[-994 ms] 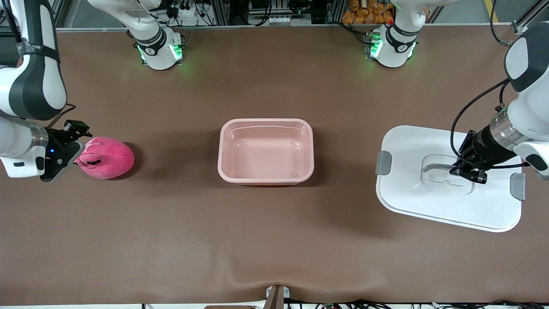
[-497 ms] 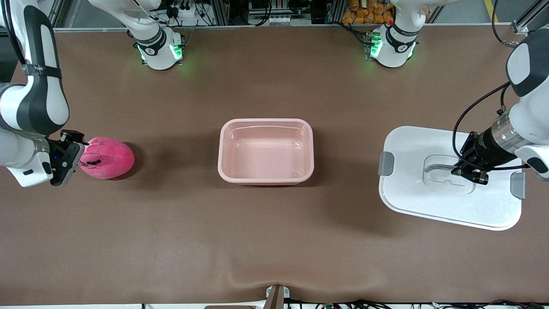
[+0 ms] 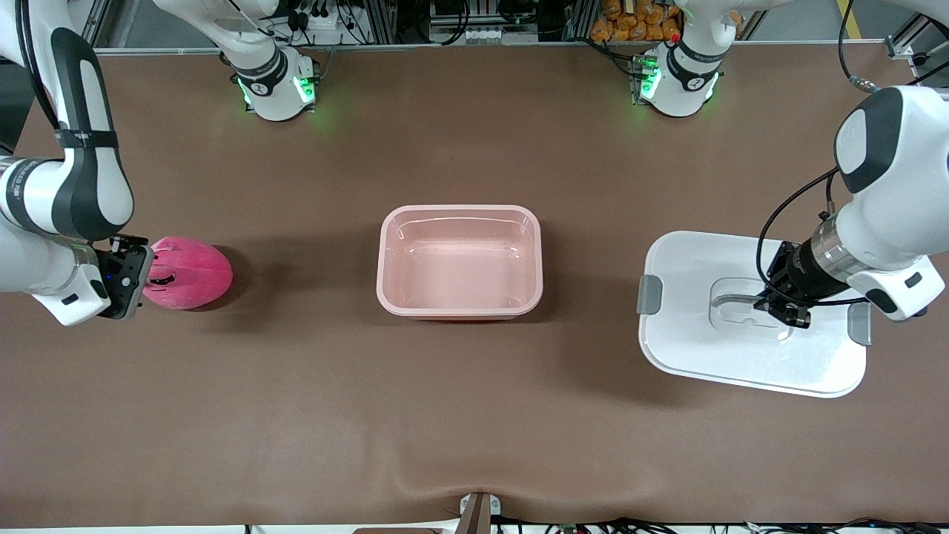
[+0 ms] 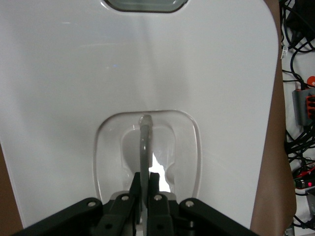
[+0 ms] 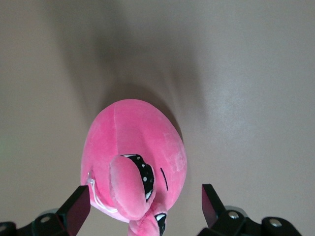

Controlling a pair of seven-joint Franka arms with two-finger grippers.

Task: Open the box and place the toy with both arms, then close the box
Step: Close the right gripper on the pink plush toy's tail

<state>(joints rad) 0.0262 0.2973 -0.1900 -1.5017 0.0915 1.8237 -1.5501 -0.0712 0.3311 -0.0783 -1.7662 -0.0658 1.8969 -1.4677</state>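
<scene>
Front view: brown matte bench (image 3: 296, 415), cables and racks along its base-side edge; no legible writing. Open box (image 3: 460, 261) at centre. My left claw (image 3: 784, 311) clenched on lid (image 3: 741, 356) handle (image 3: 734, 300). My right claw (image 3: 137, 271) spread above toy (image 3: 191, 273) at the right arm's end.

A brown tabletop (image 3: 474, 415) (its covering slightly rumpled at the near edge) fills the room's middle; aluminium framing (image 3: 385, 18), tangled cables (image 3: 311, 18) and what may be orange parts (image 3: 630, 18) line the edge by the bases.
</scene>
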